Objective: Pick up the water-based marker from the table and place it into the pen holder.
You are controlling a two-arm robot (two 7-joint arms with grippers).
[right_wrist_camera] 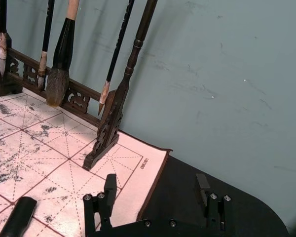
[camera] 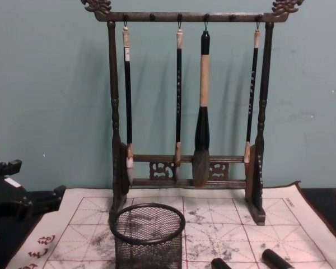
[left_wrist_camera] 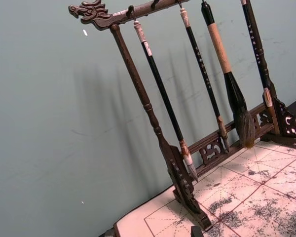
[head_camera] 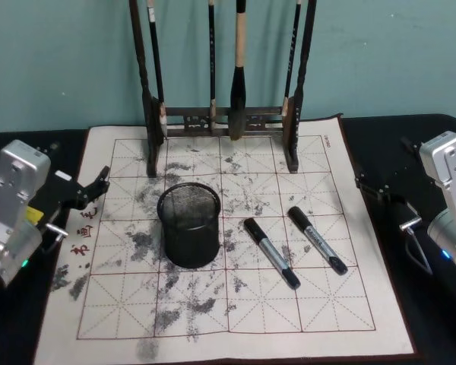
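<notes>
Head view: nothing moved yet. One marker [head_camera: 271,252] and its twin [head_camera: 317,239] lie on the mat [head_camera: 349,304], right of the empty pen holder [head_camera: 188,243]. Right pincer [right_wrist_camera: 156,180] gapes wide beyond the mat; left pincer [head_camera: 99,182] is parked opposite, state I can't tell.

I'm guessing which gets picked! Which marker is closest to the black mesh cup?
The left marker, next to the pen holder; the other marker lies farther to the robot's right.
</notes>
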